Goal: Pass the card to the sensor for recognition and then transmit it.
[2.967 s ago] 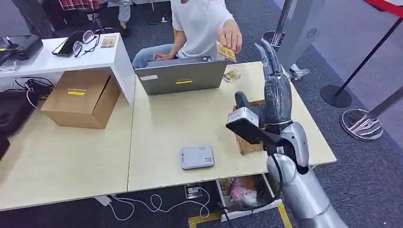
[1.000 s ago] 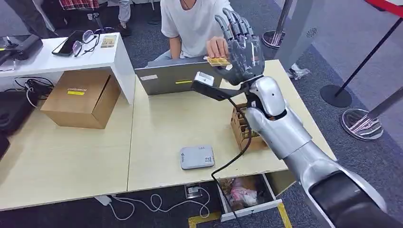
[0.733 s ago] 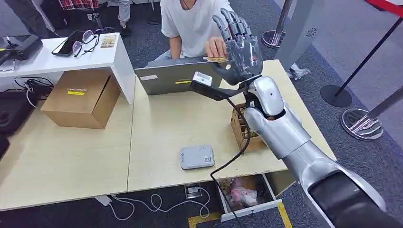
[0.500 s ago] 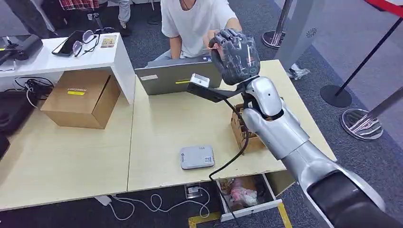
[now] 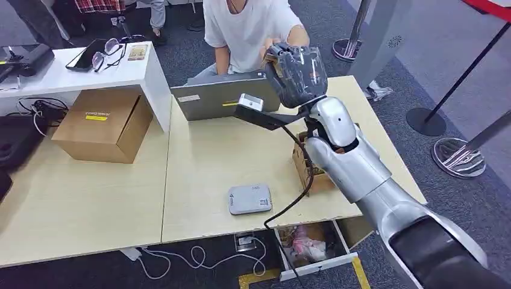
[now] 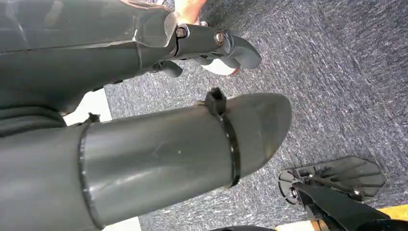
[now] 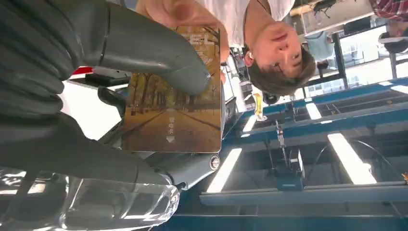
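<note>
Fingers (image 7: 159, 57) clamp card (image 7: 173, 120) | right hand (image 5: 296, 69) raised over laptop (image 5: 226, 96) | person's hand (image 7: 178, 12) touching card

Golden-brown, seemingly tree-patterned card (image 7: 173, 113)

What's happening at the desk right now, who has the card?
The right hand is raised over the far edge of the table, fingers closed around the card, thumb pressed across its face. The person's hand is at the card's other end, so both appear to be touching it. The grey sensor lies near the table's front edge, nothing on it. The left hand hangs above the carpet.
</note>
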Robot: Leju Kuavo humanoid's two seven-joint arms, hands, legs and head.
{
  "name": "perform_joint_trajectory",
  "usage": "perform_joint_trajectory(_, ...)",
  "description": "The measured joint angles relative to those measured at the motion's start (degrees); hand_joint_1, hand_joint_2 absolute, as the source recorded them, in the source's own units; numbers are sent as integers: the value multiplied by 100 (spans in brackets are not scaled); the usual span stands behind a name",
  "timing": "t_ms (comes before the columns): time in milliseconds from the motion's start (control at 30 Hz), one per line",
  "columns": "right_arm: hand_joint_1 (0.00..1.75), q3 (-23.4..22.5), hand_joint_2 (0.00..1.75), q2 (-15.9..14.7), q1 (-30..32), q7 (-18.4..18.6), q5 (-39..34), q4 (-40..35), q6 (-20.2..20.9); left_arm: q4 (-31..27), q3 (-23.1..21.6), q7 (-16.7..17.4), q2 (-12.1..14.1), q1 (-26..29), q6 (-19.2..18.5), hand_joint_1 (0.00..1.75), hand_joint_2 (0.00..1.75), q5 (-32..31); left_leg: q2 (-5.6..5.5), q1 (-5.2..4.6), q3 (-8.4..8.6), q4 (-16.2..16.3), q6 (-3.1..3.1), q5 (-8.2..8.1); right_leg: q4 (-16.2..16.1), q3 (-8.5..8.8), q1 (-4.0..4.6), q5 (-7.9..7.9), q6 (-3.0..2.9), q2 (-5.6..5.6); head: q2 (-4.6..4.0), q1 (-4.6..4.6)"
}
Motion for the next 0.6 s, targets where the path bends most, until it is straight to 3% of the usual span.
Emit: perform_joint_trajectory(600, 175, 0, 175, 0, 23, 4, -105, -151, 127, 0, 33, -4, -26, 0, 2, 0, 0, -7, 0, 0, 2, 0, 0, 1, 0, 0, 0, 0, 0, 1, 0, 0)
